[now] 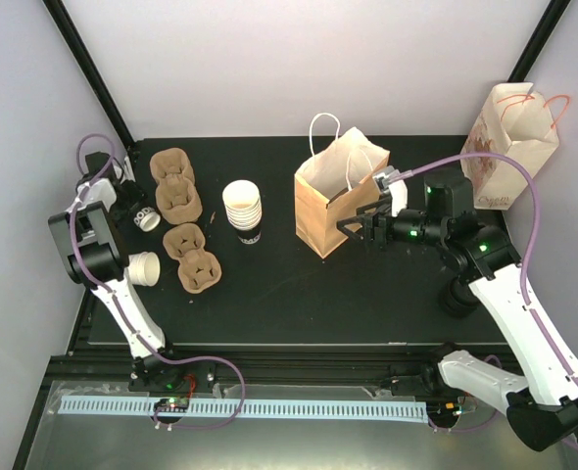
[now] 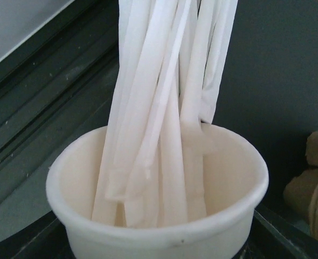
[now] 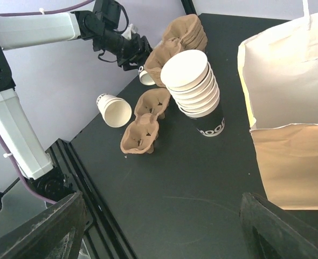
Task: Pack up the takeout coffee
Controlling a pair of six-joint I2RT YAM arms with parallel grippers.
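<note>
A stack of white paper cups [image 1: 242, 209] [image 3: 194, 81] stands mid-table, the lowest one showing a black printed band; no lids show. One more white cup [image 1: 144, 266] [image 3: 115, 110] lies on its side at the left. At the far left my left gripper [image 1: 135, 212] [image 2: 161, 249] sits over a white cup holding several wrapped straws [image 2: 164, 178]. Its jaws stand wide on either side of the rim, and I cannot see whether they touch it. My right gripper [image 1: 360, 227] [image 3: 161, 218] hovers open and empty beside the brown paper bag [image 1: 330, 211] [image 3: 294, 140].
Brown pulp carriers [image 1: 178, 201] [image 3: 143, 129] lie in a row between the left arm and the cup stack. A white patterned bag [image 1: 509, 147] stands at the back right. Rails run along the table's front edge.
</note>
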